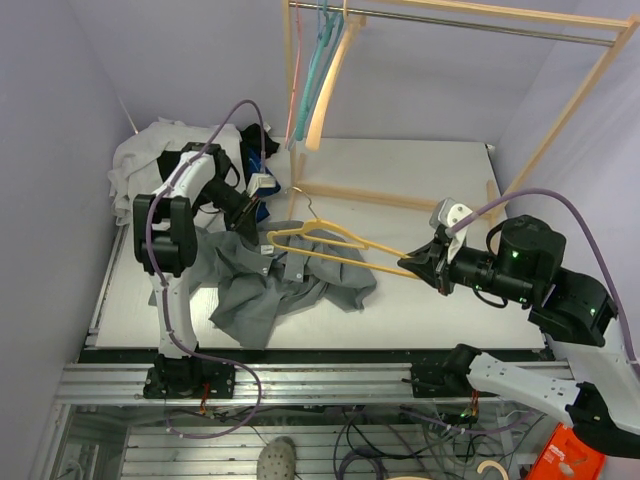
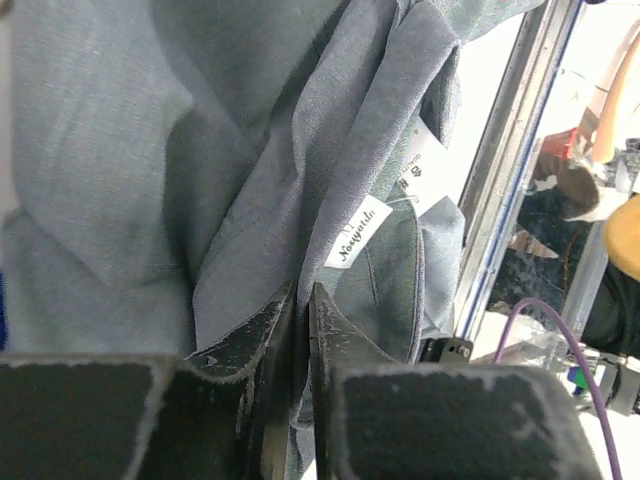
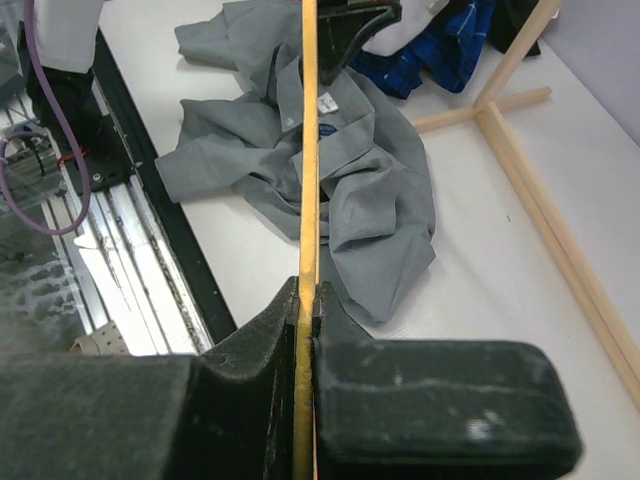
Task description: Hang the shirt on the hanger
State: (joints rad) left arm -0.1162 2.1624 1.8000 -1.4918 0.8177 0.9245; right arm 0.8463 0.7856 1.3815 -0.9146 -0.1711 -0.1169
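The grey shirt (image 1: 290, 285) lies crumpled on the table's left half. In the left wrist view its folds (image 2: 200, 150) and a white neck label (image 2: 357, 243) fill the frame. My left gripper (image 1: 260, 220) (image 2: 302, 290) is at the shirt's far edge, shut on a fold of grey fabric pinched between its jaws. The yellow hanger (image 1: 340, 245) hovers over the shirt, hook pointing away. My right gripper (image 1: 408, 263) (image 3: 307, 285) is shut on the hanger's right end. In the right wrist view the yellow bar (image 3: 309, 150) runs straight ahead over the shirt (image 3: 370, 170).
A wooden clothes rack (image 1: 560, 120) stands at the back right, with pink, teal and cream hangers (image 1: 322, 60) on its rail. A white garment (image 1: 150, 150) and a dark blue one (image 1: 262, 150) are piled at the back left. A metal rail (image 1: 300, 380) borders the near edge.
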